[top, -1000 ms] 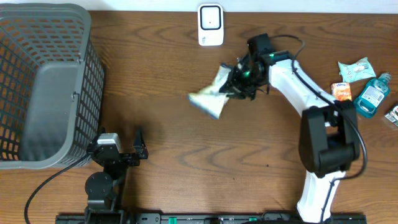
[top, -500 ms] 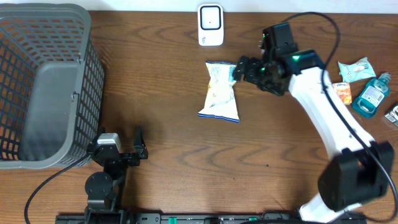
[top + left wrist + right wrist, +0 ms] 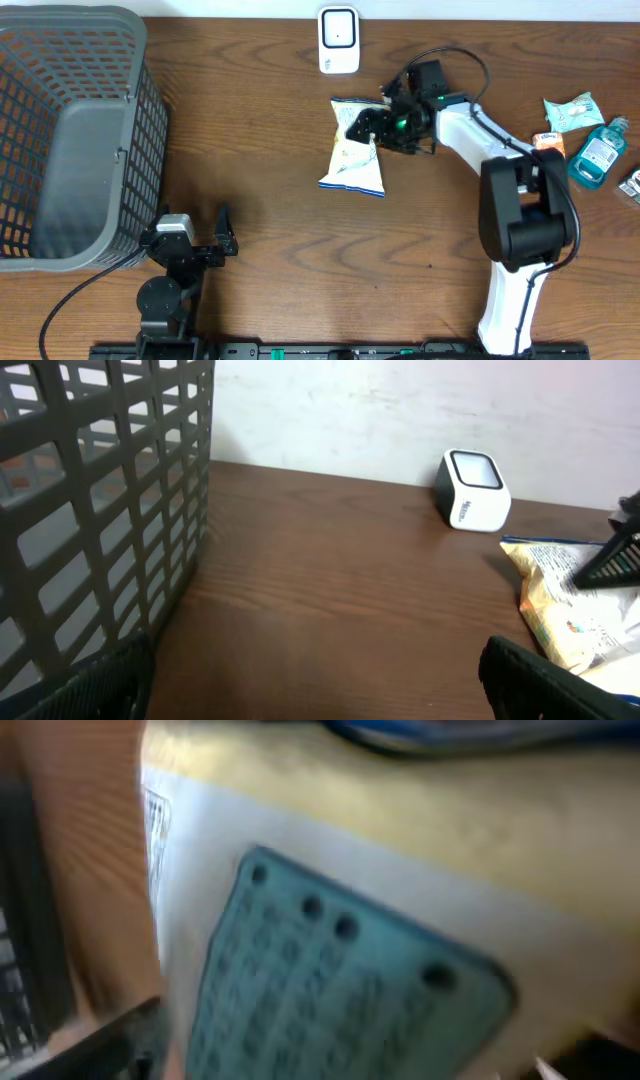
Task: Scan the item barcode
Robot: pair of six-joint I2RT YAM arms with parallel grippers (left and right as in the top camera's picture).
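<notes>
- The snack bag [image 3: 352,160], lifted by the right gripper [image 3: 372,125] a second ago, is now being left flat on the table [image 3: 300,270], just below the scanner [image 3: 339,40] and apart from it.
- The right jaws are being held apart, low over the bag's upper corner; a fresh grasp is probably being prepared.
- The left gripper [image 3: 195,240] is being held wide open, empty, beside the basket [image 3: 60,25].
- A bottle [image 3: 598,152] and small packets are being seen at the wooden table's right edge, with a pale wall behind.

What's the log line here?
snack bag: flat on table | right gripper: open, over bag | left gripper: open | scanner: apart from bag
</notes>
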